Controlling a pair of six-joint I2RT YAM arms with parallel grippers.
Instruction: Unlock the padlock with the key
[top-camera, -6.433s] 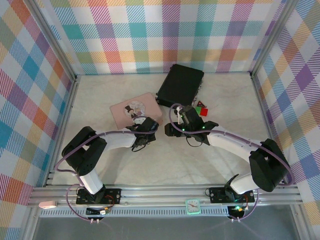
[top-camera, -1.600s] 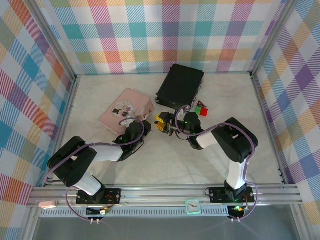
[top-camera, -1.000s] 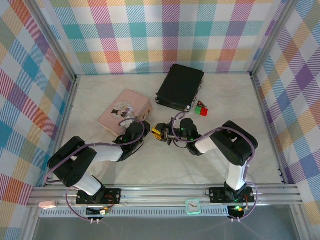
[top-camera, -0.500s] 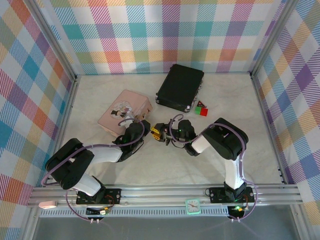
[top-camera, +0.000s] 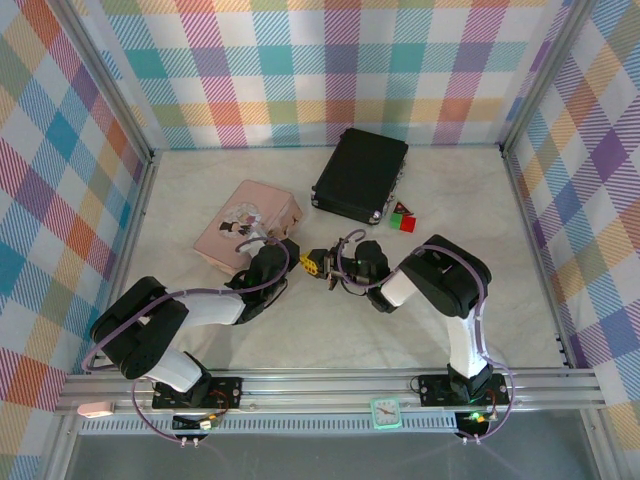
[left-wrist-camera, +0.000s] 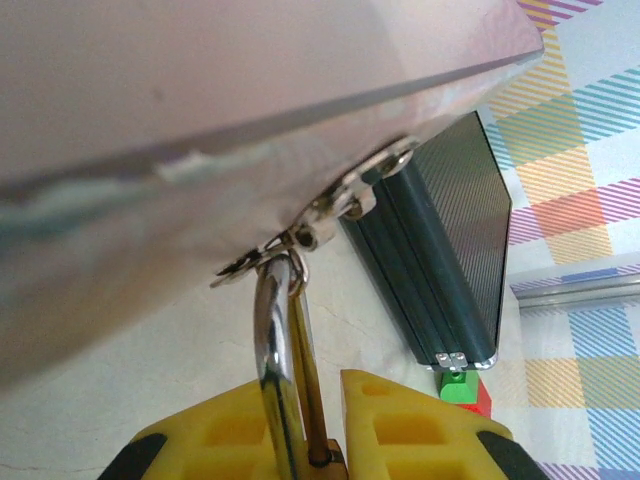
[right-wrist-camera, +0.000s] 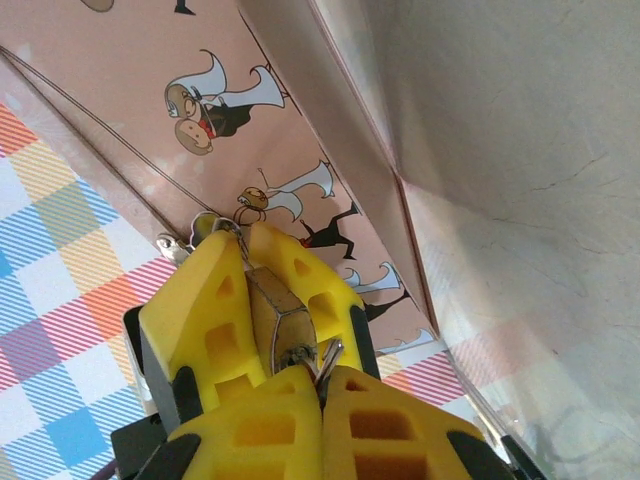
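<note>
Brass in the body and silver in the shackle (left-wrist-camera: 272, 350), the padlock (right-wrist-camera: 272, 305) is hanging from the clasp (left-wrist-camera: 350, 200) of the pink tin (top-camera: 250, 222), near the middle of the table (top-camera: 450, 200). The left gripper (left-wrist-camera: 310, 440) is clamping it, a yellow finger (right-wrist-camera: 205, 310) pressing on either side of the body. The right gripper (right-wrist-camera: 322, 400) is meeting it from the opposite side. Its fingers are squeezing fully together on the key (right-wrist-camera: 326, 356), whose thin silver end is sitting at the base of the padlock. Whether it is inside the keyhole I cannot tell.

Against the earliest picture, the tin is now lying further left and turned, its clasp corner pointing at the grippers. The right arm (top-camera: 440, 280) is folding in close where it was stretching wide. Against the picture a second back, the right gripper is sitting slightly further left, hard up against the left one.

Counting: 2 arms, 2 grippers, 1 padlock, 1 key and 1 tin. There is also 1 black case (top-camera: 360, 175) lying behind, and 2 blocks, 1 red block (top-camera: 409, 223) and 1 green block (top-camera: 399, 210), touching each other just right of the case.
</note>
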